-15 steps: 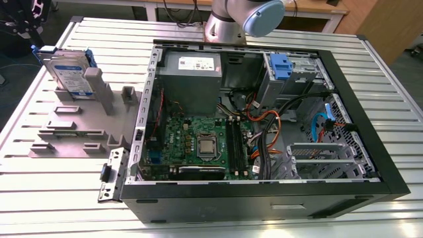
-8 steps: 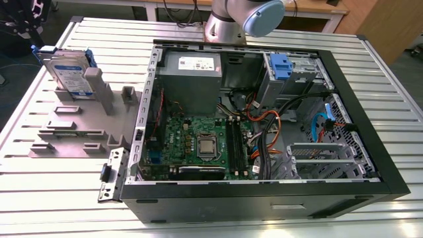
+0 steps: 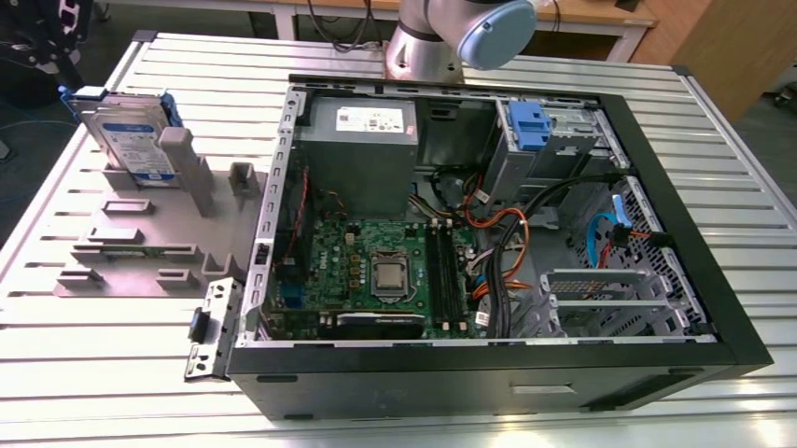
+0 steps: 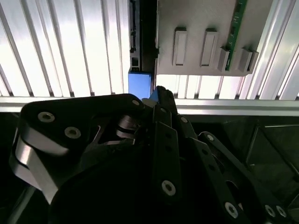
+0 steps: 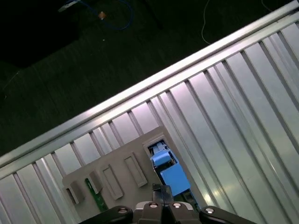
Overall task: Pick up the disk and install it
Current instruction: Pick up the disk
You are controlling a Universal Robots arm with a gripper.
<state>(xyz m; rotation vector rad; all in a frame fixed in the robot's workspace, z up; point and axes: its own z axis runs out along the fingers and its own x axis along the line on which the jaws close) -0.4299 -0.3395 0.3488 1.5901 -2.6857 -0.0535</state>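
Observation:
The disk [image 3: 131,140] stands on edge in a slot of the grey fixture [image 3: 137,247] at the exterior view's left, its white-and-blue label facing out and its blue carrier frame around the edges. My gripper [image 3: 56,51] shows as a dark shape just above and behind the disk's top, near the table's far-left corner. In the second wrist view my gripper [image 4: 160,93] hangs right over the blue carrier end [image 4: 140,84] of the disk. The first wrist view shows the same blue end [image 5: 168,172] just beyond my gripper [image 5: 161,191]. The disk still sits in the fixture.
An open computer case [image 3: 498,233] with motherboard, cables and a blue-latched drive bay [image 3: 529,126] lies in the middle of the ribbed metal table [image 3: 112,373]. The arm's base [image 3: 430,42] stands behind it. The table's edge [image 5: 140,88] and dark floor lie close to the fixture.

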